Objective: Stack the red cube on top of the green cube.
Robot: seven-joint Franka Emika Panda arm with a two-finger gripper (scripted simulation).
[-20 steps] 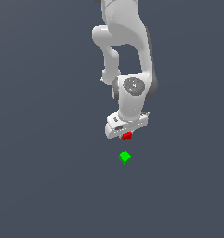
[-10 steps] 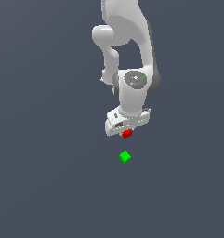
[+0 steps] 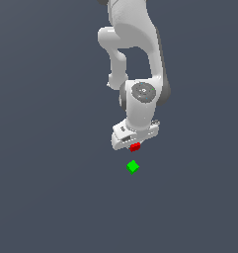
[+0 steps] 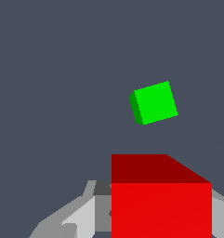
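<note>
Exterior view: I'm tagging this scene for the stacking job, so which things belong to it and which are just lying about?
Part of the job:
red cube, held in the hand
green cube, resting apart from the red one

Lying about:
nothing else shows, only the plain grey floor

Arm bent over, tool pointed downward

The white arm (image 3: pixel 133 44) is folded down from above, the wrist (image 3: pixel 142 94) set directly over the tool (image 3: pixel 135 147), whose fingers (image 4: pixel 69 218) are closed on the red cube (image 3: pixel 135 147).
</note>
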